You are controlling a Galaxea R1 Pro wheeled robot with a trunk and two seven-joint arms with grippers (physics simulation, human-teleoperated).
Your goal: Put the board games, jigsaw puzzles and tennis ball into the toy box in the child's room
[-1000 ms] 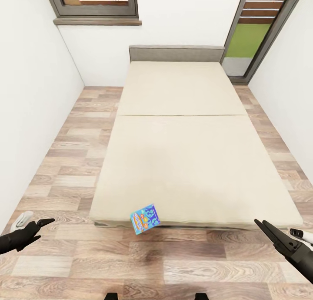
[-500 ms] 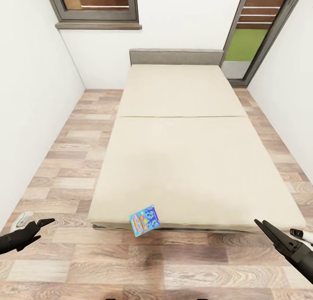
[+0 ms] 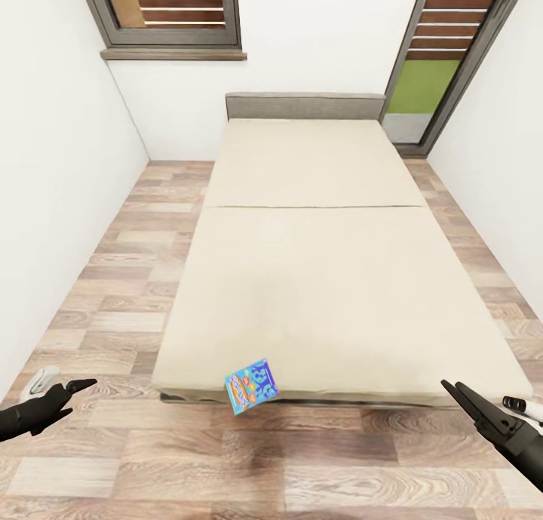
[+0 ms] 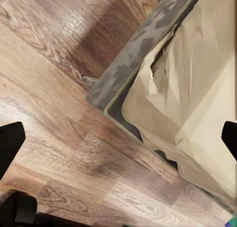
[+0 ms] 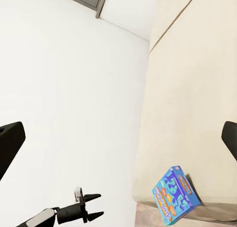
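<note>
While the head view took in the whole bed point(image 3: 317, 278), a long cream mattress with a crease across its middle and a grey headboard at the far end, the left wrist view got right up close to one near corner, where you could see rumpled cream fabric over a mottled grey base, sitting on wood-plank floor point(image 4: 54, 138). The board game point(image 3: 251, 386) was a flat light-blue box with blue lettering and an orange patch, and it sat at the bed's near edge, closer to the left corner, hanging partly over the side. Its long axis ran slanted, neither parallel nor square to that edge. The right wrist view caught that same box point(image 5: 176, 194) tipped at the mattress edge, plus the left gripper point(image 5: 91, 205) against the white wall, its two thin dark fingers parted with nothing between them. In the head view the left gripper point(image 3: 79, 386) hung low over the floor, and the right gripper point(image 3: 451, 389) did too, prongs spread a bit, holding nothing.
</note>
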